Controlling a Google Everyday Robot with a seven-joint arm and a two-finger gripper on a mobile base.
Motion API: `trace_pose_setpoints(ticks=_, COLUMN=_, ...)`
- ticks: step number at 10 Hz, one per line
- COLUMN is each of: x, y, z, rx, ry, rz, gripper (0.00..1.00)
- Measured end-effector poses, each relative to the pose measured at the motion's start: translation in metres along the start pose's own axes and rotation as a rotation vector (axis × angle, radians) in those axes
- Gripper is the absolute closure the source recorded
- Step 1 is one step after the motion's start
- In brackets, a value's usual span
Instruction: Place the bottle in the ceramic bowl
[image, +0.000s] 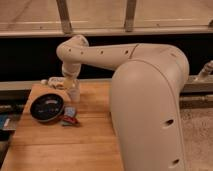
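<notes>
The black ceramic bowl (46, 107) with pale markings inside sits at the left of the wooden table. My gripper (60, 82) hangs from the bent white arm just behind and above the bowl's far rim. It is shut on the bottle (51, 80), a small whitish bottle lying roughly level and sticking out to the left of the gripper. The bottle is held off the table, over its back-left corner, a little beyond the bowl.
A translucent plastic cup (74, 93) stands right under the wrist, beside the bowl. A small red-and-blue packet (69, 118) lies in front of the cup. The arm's large white body (150, 110) covers the table's right side. The wooden table (65, 150) shows bare planks in front.
</notes>
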Motion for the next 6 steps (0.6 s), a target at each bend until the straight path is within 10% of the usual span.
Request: trace_pose_setpoints(ticks=6, x=-0.0024, y=0.0048, z=0.0056, rx=-0.015, ry=0.013, rz=-0.027, gripper=1.0)
